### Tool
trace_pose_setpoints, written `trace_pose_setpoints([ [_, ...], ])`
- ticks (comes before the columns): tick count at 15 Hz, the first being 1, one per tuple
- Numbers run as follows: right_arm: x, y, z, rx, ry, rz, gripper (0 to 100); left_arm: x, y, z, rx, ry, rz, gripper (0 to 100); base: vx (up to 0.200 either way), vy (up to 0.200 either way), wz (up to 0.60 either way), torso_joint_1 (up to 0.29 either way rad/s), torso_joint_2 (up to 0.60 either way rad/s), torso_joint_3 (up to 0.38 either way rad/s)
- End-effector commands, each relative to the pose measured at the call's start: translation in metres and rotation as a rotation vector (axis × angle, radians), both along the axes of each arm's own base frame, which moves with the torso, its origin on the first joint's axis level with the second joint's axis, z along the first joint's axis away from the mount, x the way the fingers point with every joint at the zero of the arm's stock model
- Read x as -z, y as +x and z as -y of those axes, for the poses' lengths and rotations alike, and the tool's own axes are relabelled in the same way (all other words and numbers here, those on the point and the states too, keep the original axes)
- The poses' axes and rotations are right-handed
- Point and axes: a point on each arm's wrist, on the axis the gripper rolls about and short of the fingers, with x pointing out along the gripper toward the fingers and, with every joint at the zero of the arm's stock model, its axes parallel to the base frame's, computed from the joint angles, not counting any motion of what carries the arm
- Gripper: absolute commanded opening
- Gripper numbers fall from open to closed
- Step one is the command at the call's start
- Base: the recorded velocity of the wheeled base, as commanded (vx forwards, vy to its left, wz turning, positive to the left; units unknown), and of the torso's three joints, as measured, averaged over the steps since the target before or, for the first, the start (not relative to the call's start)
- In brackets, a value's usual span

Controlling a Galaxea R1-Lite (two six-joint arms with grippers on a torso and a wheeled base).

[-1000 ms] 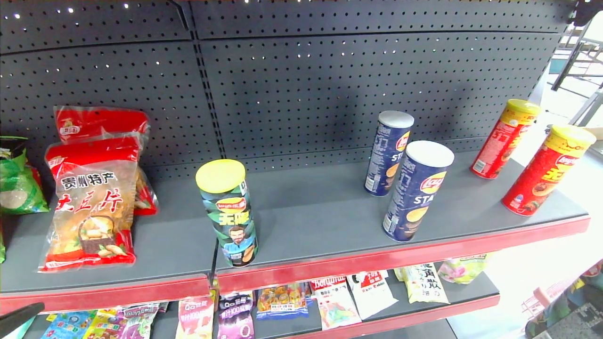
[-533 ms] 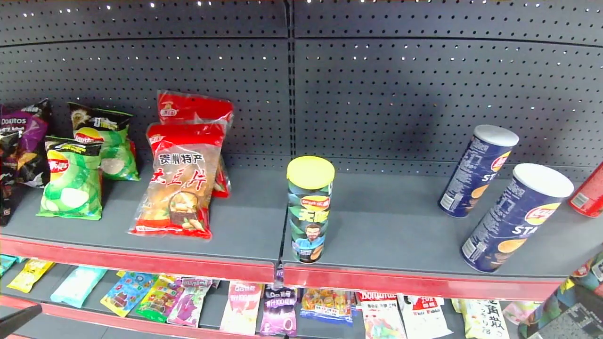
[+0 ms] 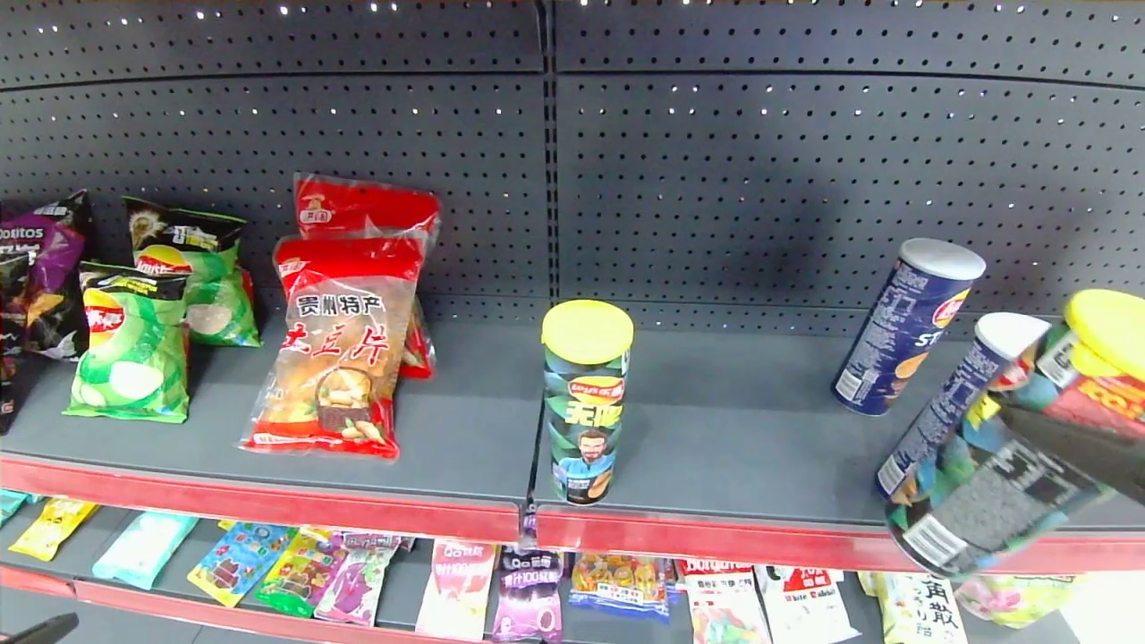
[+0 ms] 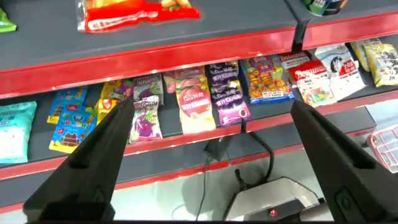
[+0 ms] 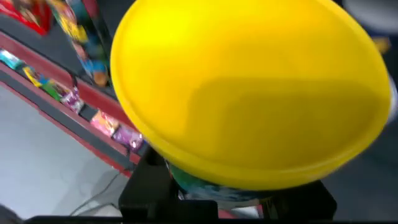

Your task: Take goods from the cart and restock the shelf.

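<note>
- Head view: right gripper (image 3: 1042,438) clamps the tilted yellow-lidded green cardboard canister (image 3: 966,501), long axis leaning lid-up to its right. The bare grey shelf board (image 3: 733,447) lies to its left.
- Left wrist view: left gripper (image 4: 210,106) spread, empty, below the shelf.
- Right wrist view: canister lid directly above the closed jaws.

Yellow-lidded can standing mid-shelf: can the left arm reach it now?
Probably yes: the left gripper is open and empty, low before the lower shelf, with bare shelf beside the yellow-lidded can.

left claw (image 4: 210,111): black, tapered fingers (image 4: 93,168) | right claw (image 3: 1022,426): black
</note>
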Motion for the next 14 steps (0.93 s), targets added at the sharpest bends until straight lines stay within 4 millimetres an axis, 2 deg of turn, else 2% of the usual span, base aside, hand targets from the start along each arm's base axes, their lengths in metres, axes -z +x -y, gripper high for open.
trace_pose_setpoints([
  [1,-0.003,0.072,-0.043,-0.095,0.006,-0.015,0,0.007,-0.005,0.000,0.000,-0.005,0.009,100,0.000,0.000,0.00,0.000,0.00,0.000],
  [3,-0.001,0.120,-0.064,-0.095,0.019,0.040,0,0.009,-0.008,0.000,-0.006,-0.007,0.023,100,0.000,0.000,0.00,0.000,0.00,0.000],
  [5,0.000,0.141,-0.073,-0.082,0.013,0.037,0,0.009,-0.010,0.001,-0.003,-0.009,0.038,100,0.000,0.000,0.00,0.000,0.00,0.000],
  [6,-0.002,0.157,-0.080,-0.072,0.007,0.042,0,0.014,-0.013,0.001,0.001,-0.009,0.044,100,0.000,0.000,0.00,0.000,0.00,0.000],
  [8,0.002,0.177,-0.095,-0.087,-0.005,0.039,0,0.015,-0.015,0.001,-0.006,-0.006,0.056,100,0.000,0.000,0.00,0.000,0.00,0.000],
  [9,0.003,0.179,-0.100,-0.093,-0.006,0.038,0,0.015,-0.015,0.001,-0.006,-0.006,0.058,100,0.000,0.000,0.00,0.000,0.00,0.000],
  [11,0.013,0.200,-0.123,-0.088,-0.020,0.029,0,0.014,-0.015,0.001,-0.006,-0.006,0.060,100,0.000,0.000,0.00,0.000,0.00,0.000],
  [14,0.019,0.225,-0.143,-0.091,-0.018,0.037,0,0.014,-0.016,0.001,-0.007,-0.005,0.072,100,0.000,0.000,0.00,0.000,0.00,0.000],
])
